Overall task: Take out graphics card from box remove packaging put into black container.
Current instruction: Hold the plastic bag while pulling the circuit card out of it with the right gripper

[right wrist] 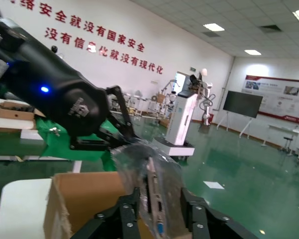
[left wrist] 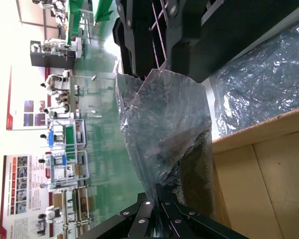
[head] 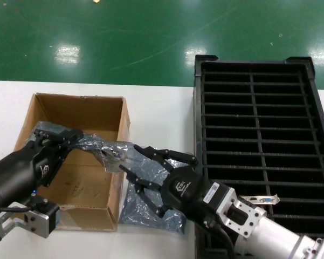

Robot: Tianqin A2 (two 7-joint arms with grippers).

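Observation:
The brown box (head: 78, 110) stands open at the table's left. My left gripper (head: 74, 138) (left wrist: 161, 201) is over it, shut on one end of the crinkly packaging (head: 97, 143) (left wrist: 164, 114) (right wrist: 154, 164), held in the air across the box's right wall. Inside it the graphics card (right wrist: 153, 194) shows its bracket and a blue port. My right gripper (head: 128, 159) (right wrist: 161, 211) is open, one finger on each side of the bag's other end. The black container (head: 252, 108) lies at the right.
A second grey-blue bag (head: 145, 208) (left wrist: 268, 74) lies flat on the white table (head: 156, 108) between the box and the container. Another card (head: 260, 200) with a silver bracket rests in a near row of the container, beside my right forearm.

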